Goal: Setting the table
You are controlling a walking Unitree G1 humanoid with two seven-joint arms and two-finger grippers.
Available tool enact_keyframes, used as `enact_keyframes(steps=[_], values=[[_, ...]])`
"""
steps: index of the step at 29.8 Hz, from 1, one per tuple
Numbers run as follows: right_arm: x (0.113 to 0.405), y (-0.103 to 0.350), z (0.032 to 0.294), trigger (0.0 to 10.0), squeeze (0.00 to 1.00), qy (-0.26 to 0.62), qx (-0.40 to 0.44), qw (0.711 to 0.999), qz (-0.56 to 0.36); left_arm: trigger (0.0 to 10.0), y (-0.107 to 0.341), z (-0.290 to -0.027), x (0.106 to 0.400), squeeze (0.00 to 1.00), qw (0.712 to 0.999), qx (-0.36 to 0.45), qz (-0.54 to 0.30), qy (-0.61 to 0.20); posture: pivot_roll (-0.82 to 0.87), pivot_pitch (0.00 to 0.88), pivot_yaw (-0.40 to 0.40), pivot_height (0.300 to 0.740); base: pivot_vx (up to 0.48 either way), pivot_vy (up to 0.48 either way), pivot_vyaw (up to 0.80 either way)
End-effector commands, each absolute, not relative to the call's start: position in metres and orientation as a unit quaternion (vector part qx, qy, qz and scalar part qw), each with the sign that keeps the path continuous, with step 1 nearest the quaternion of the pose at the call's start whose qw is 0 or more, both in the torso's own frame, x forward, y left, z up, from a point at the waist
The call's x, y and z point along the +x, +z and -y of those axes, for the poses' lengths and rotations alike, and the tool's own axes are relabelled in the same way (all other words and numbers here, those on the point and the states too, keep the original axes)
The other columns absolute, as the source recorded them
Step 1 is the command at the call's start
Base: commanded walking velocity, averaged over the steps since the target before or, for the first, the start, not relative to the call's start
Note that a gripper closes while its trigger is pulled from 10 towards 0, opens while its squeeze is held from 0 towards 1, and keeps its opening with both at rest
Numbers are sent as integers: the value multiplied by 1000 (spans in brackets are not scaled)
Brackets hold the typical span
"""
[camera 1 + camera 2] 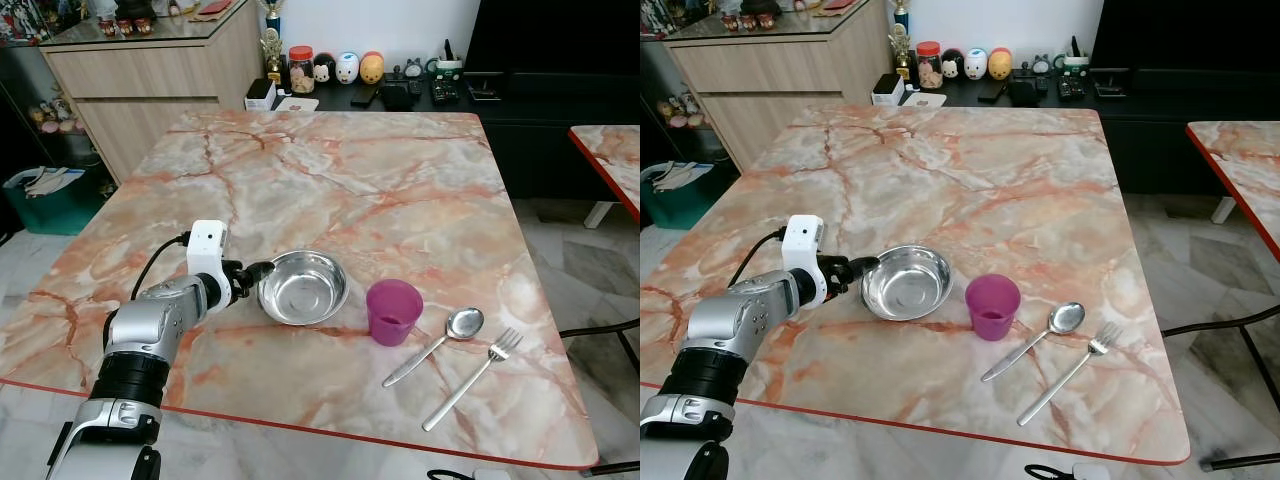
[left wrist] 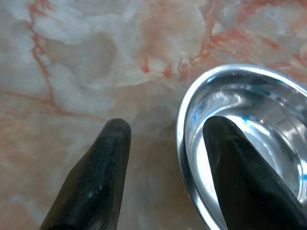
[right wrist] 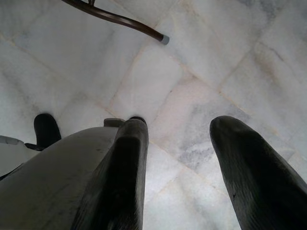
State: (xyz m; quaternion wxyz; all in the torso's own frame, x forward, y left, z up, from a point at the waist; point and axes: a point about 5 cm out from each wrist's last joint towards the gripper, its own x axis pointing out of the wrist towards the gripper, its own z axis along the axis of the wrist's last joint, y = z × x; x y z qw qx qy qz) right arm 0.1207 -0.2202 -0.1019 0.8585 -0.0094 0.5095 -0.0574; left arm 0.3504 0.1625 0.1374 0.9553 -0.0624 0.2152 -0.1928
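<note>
Here, the labels are running from the working arm outward.

Left tool (image 1: 262,270): reaching in at the near-left rim of the steel bowl (image 1: 304,287); its fingers are standing apart, one hanging over the bowl's inside and the other over bare marble outside the rim, so they are straddling the wall without visibly pinching it.

Right tool (image 3: 178,158): hanging idle beside the robot, fingers spread and holding nothing, pointing down at the tiled floor (image 3: 192,62).

Bowl: sitting on the marble surface (image 1: 330,170), near its front edge, left of the purple cup (image 1: 392,312).

Cutlery: spoon (image 1: 437,343) and fork (image 1: 472,378) are lying side by side to the right of the cup, handles toward the front edge.

Progress: all four pieces are already lying grouped at one place; judging by the straddling fingers, only the bowl's placing is being settled.

Hard to make out: whether either finger is touching the rim; any contents in the cup.
</note>
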Motion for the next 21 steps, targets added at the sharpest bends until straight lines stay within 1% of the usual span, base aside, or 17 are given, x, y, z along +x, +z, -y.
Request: enact_keyframes(steps=[1,8,21], values=[[115,-105,216,10000,0,-55,-4,853,-518,10000,138,-163,350,0,952,-59,-224,-202,-63,0,72,732,0,0,0],[114,-105,214,10000,0,-54,-3,853,-519,10000,137,-159,349,0,948,-50,-231,-211,-61,0,78,732,0,0,0],[115,-105,213,10000,0,-52,1,854,-518,10000,131,-151,352,0,949,-50,-242,-196,-63,0,79,732,0,0,0]])
